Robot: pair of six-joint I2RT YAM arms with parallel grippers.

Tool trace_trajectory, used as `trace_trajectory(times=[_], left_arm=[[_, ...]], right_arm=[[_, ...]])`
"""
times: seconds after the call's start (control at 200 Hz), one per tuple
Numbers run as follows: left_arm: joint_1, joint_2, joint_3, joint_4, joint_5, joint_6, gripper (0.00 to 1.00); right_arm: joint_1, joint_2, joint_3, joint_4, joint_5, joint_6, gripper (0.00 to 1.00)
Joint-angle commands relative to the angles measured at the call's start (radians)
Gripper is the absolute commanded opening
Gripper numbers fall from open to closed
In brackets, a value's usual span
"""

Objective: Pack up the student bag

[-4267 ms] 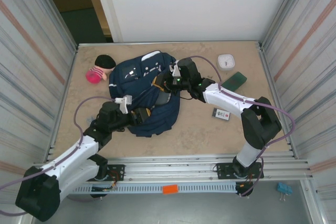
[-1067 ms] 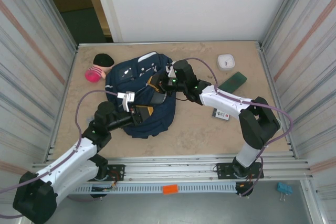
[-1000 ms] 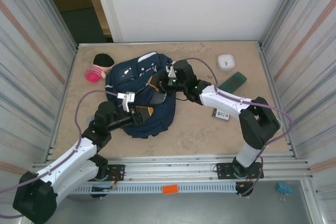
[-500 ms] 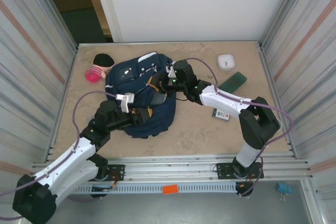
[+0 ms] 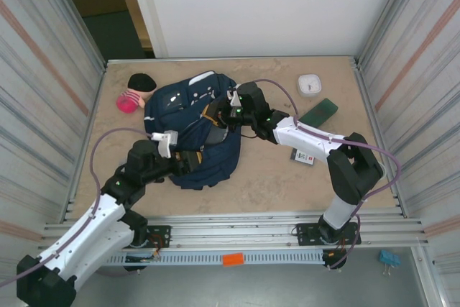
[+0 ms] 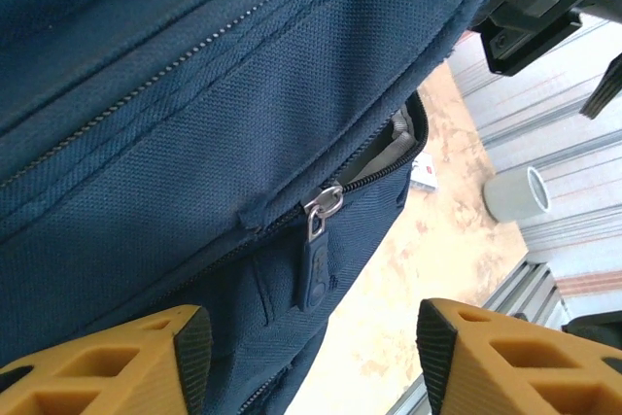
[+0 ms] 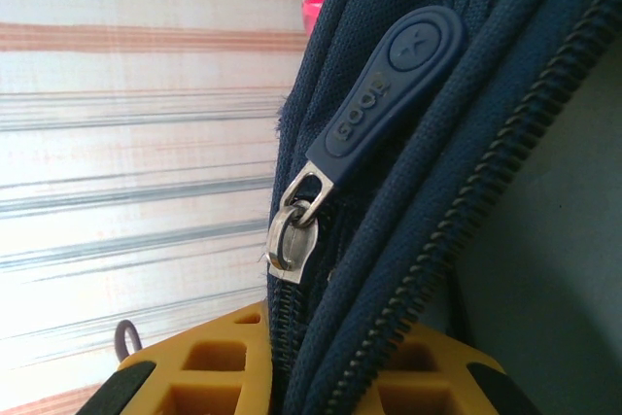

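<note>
Top external view first: I see the student bag (image 5: 188, 116) lying on the surface (image 5: 273, 185), over toward the far left corner, with its white patch facing up. My left gripper (image 5: 188, 160) is raised at the bag's near end. My right gripper (image 5: 215, 116) is on the bag's right side, close to the middle of the surface.

Left wrist view: I look past two yellow fingers (image 6: 107, 366). They stand wide apart with nothing between them, so this gripper is open. Just above the gap, a blue zip pull (image 6: 311, 274) hangs from its metal slider on the bag. The fingers do not touch it. To the right of the slider the zip is a little bit open, and some grey lining shows.

Right wrist view: the yellow fingers (image 7: 194, 376) here are close together, and the bag's zip edge is squeezed between them. So this gripper is closed on the student bag. A rubber zip tab (image 7: 394, 85) sits just above the fingers.

Back on top, a pink thing (image 5: 127, 103) and a black round thing (image 5: 142, 82) lie near the far left corner, just beside the bag. A white tub (image 5: 310, 84) sits near the far right corner. A dark green case (image 5: 320, 111) lies near the tub, on its near side. A small card (image 5: 302, 156) lies closer to the near edge, apart from the bag.
</note>
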Motion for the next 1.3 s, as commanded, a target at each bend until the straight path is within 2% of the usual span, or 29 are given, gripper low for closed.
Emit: trace_trajectory(times=[0.0, 0.125, 0.336, 0.536, 0.747, 0.952, 1.293], left_arm=[[-0.027, 0.048, 0.080, -0.039, -0.002, 0.065, 0.59], [-0.071, 0.117, 0.131, -0.051, -0.037, 0.089, 0.57], [-0.136, 0.223, 0.198, -0.127, -0.176, 0.080, 0.53], [-0.148, 0.286, 0.223, -0.150, -0.248, 0.054, 0.51], [-0.148, 0.321, 0.226, -0.123, -0.293, 0.042, 0.42], [-0.148, 0.356, 0.229, -0.092, -0.302, 0.022, 0.42], [-0.148, 0.333, 0.222, -0.130, -0.355, 0.008, 0.11]], right_arm=[[0.012, -0.018, 0.031, 0.061, -0.038, -0.018, 0.00], [0.019, -0.017, 0.036, 0.054, -0.033, -0.021, 0.00], [0.025, -0.023, 0.041, 0.045, -0.027, -0.028, 0.00], [0.026, -0.038, 0.042, 0.019, -0.016, -0.047, 0.00], [0.025, -0.048, 0.041, 0.003, -0.011, -0.060, 0.00], [0.026, -0.052, 0.043, 0.002, -0.017, -0.062, 0.00], [0.018, -0.066, 0.038, -0.014, -0.011, -0.078, 0.00]])
